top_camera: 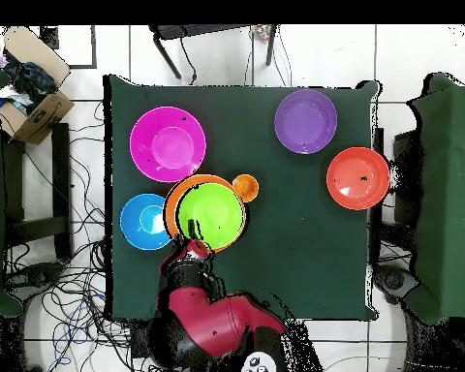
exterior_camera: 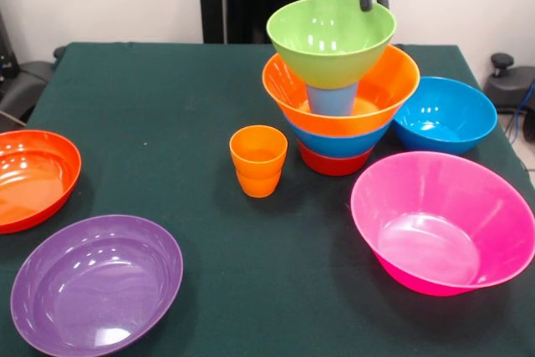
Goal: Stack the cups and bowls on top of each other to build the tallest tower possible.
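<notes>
The tower stands mid-table: a red-orange bowl [exterior_camera: 333, 162] at the bottom, then a blue bowl [exterior_camera: 338, 143], an orange bowl [exterior_camera: 386, 88], a light blue cup [exterior_camera: 330, 99] standing in it, and a lime green bowl [exterior_camera: 330, 39] on top. In the overhead view the green bowl [top_camera: 211, 215] covers most of the orange bowl [top_camera: 170, 208]. My gripper [exterior_camera: 373, 2] comes down from above, its jaws astride the green bowl's far rim and open. It also shows in the overhead view [top_camera: 200, 248]. Two nested orange cups [exterior_camera: 258, 160] stand just left of the tower.
On the green table [exterior_camera: 150, 98] lie a large pink bowl [exterior_camera: 443, 219] at front right, a second blue bowl [exterior_camera: 445, 114] right of the tower, a purple bowl [exterior_camera: 96, 282] at front left and a red-orange bowl [exterior_camera: 33, 177] at the left edge.
</notes>
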Robot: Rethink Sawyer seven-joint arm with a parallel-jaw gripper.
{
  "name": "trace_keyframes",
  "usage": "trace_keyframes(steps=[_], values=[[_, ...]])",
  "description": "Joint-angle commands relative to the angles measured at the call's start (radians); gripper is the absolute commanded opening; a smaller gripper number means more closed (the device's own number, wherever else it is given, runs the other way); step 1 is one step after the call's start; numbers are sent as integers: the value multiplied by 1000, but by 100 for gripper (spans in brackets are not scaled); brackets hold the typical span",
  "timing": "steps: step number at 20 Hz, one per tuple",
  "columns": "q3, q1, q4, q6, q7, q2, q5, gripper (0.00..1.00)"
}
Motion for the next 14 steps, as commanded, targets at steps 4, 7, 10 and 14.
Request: trace_keyframes(steps=[4, 7, 10, 14], values=[[80, -20, 109, 108, 211, -82, -36, 100], [108, -50, 119, 124, 213, -105, -51, 100], [201, -138, 144, 166, 229, -148, -83, 100], [444, -368, 195, 254, 230, -210, -124, 100]])
